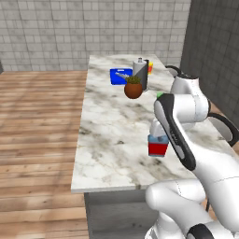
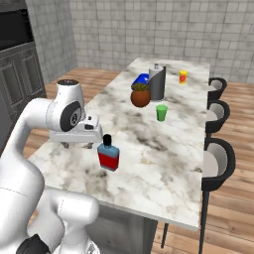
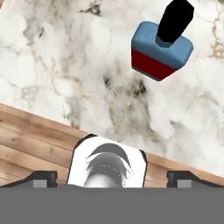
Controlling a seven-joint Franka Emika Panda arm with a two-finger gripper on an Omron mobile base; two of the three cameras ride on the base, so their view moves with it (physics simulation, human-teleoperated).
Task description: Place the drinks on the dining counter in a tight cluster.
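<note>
The tool (image 3: 112, 178), its jaws spread wide and holding nothing, hangs over the near edge of the marble worktop (image 2: 168, 163), just beside the upright squat blue flask (image 2: 108, 154).

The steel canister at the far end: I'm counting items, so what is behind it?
Behind the steel canister lies a blue tray, partly covered by it and the brown plant pot. What the tray holds is too small to tell.

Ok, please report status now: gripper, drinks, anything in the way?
Gripper open, holding nothing. Blue flask upright on dining counter, apart from gripper. Nothing near it.
</note>
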